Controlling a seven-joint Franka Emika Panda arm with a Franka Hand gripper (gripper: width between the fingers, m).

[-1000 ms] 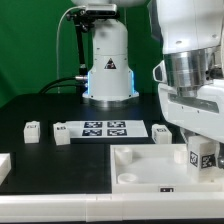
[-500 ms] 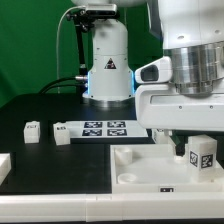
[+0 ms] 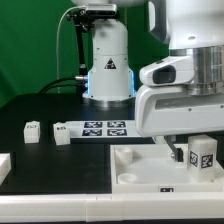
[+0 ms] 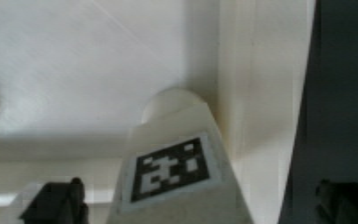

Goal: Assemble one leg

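Leg, a small stubby white plastic block with a black-and-white square marker tag [image 3: 203,154], stands upright at a near corner of the large white square tray-like piece with corner sockets [image 3: 150,172], on the exterior view's right. Judged light, rigid and smooth-sided, so probably slippery; best taken across two opposite flat sides near the top, squarely.

Gripper [image 3: 187,152] hangs directly over the leg. In the wrist view the leg [image 4: 179,160] lies between the two dark fingertips [image 4: 55,199], which stand wide apart and do not touch it; nothing is held.

Tray rim and raised socket walls sit close around the leg and could foul a fingertip on descent.

Further back on the black table [image 3: 40,110]: a second white tagged block [image 3: 161,132] near the tray's far edge, the marker board [image 3: 105,128], then two more white tagged blocks [image 3: 62,135] and [image 3: 32,131] toward the exterior view's left, all well apart from the leg. Robot base [image 3: 108,65] stands behind.
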